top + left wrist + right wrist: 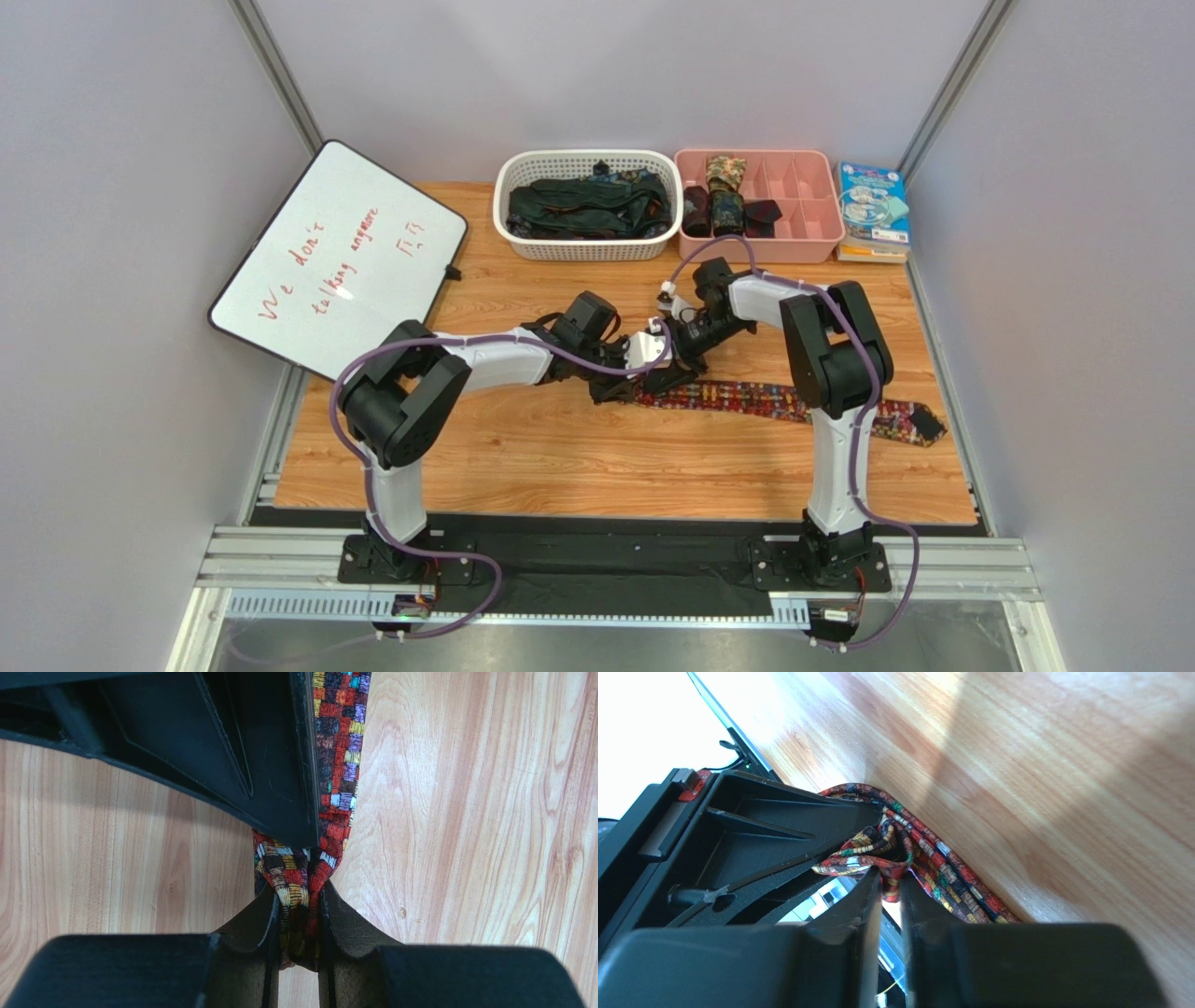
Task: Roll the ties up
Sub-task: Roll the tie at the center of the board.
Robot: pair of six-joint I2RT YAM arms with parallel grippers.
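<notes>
A patterned red-orange-yellow tie (786,403) lies flat across the wooden table, its wide end at the right. Both grippers meet at its narrow left end. My left gripper (638,378) is shut on the bunched tie end (300,882). My right gripper (671,357) is shut on a fold of the same tie (892,869), with the left gripper's black body close beside it. Dark ties (582,207) fill the white basket. A rolled camouflage tie (725,178) and a dark rolled tie (728,213) sit in the pink tray.
The white basket (522,247) and the pink divided tray (807,252) stand at the table's far edge. A blue box (873,203) sits at the far right. A whiteboard (337,259) leans at the far left. Grey walls close in both sides.
</notes>
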